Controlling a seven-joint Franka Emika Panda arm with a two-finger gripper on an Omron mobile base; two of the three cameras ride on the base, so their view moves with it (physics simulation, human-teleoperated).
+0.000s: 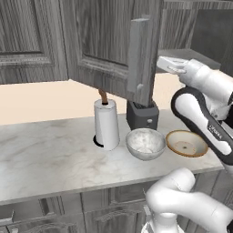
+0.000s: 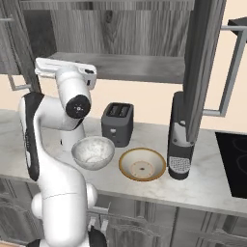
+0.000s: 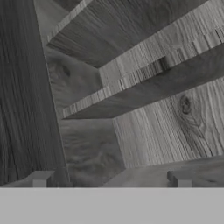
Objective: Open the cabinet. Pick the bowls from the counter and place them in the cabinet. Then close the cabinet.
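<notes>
We see no brand, label or readable writing on anything in these views; a faint dark marking on the arm's forearm is too small to make out. Going by size, we begin with the one cabinet (image 2: 116, 29), dark grey wood-grain and mounted on the wall, with both of its doors swung open and its grey shelves (image 2: 120, 67) bare as far as we see. One open door (image 1: 113, 45) hangs over the worktop in the left base view, and the other (image 2: 205, 62) shows nearly edge-on in the right base view with its long bar handle (image 2: 231, 72) standing out from it. Below runs the one counter (image 1: 45, 154), pale and marble-look. On it we count two bowls, side by side and just apart near the front edge: the deep speckled grey-white bowl (image 1: 145, 143) and the shallower tan bowl (image 1: 186, 143) with a brown rim, both upright and empty. We also count one paper towel roll (image 1: 106, 125) beside the speckled bowl, one dark toaster (image 2: 117, 124) with two slots behind the bowls, and one tall dark appliance (image 2: 179, 140) next to the tan bowl, under the open door. The gripper (image 3: 109, 179) is raised at shelf height, facing into the cabinet, its two finger tips (image 3: 41, 178) spread wide with nothing between them.
</notes>
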